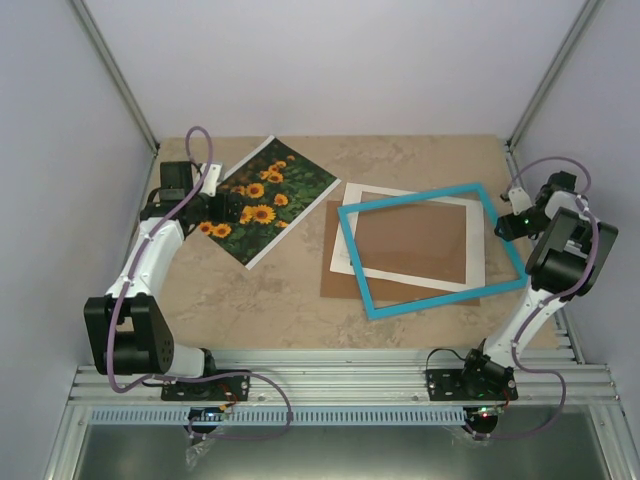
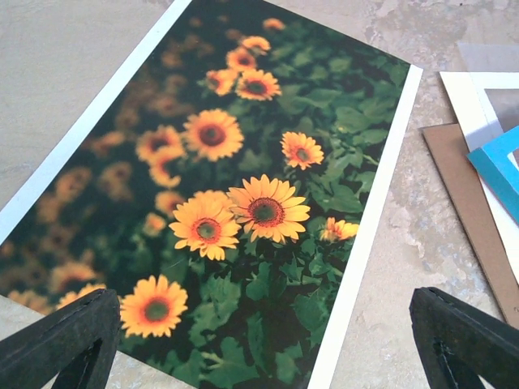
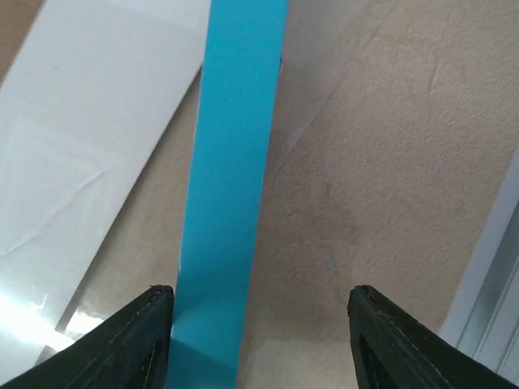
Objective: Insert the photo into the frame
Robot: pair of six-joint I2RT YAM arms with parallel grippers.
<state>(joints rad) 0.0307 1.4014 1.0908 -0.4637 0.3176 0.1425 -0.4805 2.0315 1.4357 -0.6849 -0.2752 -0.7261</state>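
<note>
On the table (image 1: 290, 312), largest item first, we list:

1. The frame (image 1: 449, 297), turquoise front up, lying askew on the right half. Inside its opening we see the two sheets beneath it and, at the right, bare table. Its right edge shows as a blue strip in the right wrist view (image 3: 231, 162).
2. Brown backing board (image 1: 343, 287), flat on the table, lowest of the stack, showing at the left and near edges.
3. White mat (image 1: 372, 192), on the board and under the frame, its far-left corner sticking out past the frame.
4. The photo (image 1: 262, 195), sunflowers face up, flat on the left half and turned at an angle. It is outside the frame, its right corner near the mat but apart from it (image 2: 243, 203).
5. Left gripper (image 1: 222, 212), above the photo's left part. Its fingers (image 2: 61, 340) are spread wide and hold nothing.
6. Right gripper (image 1: 510, 215), at the frame's right edge. Its fingers (image 3: 389, 336) are spread wide, with the blue strip running between them, hard against the left one. We cannot tell whether they touch. Nothing is gripped.
</note>
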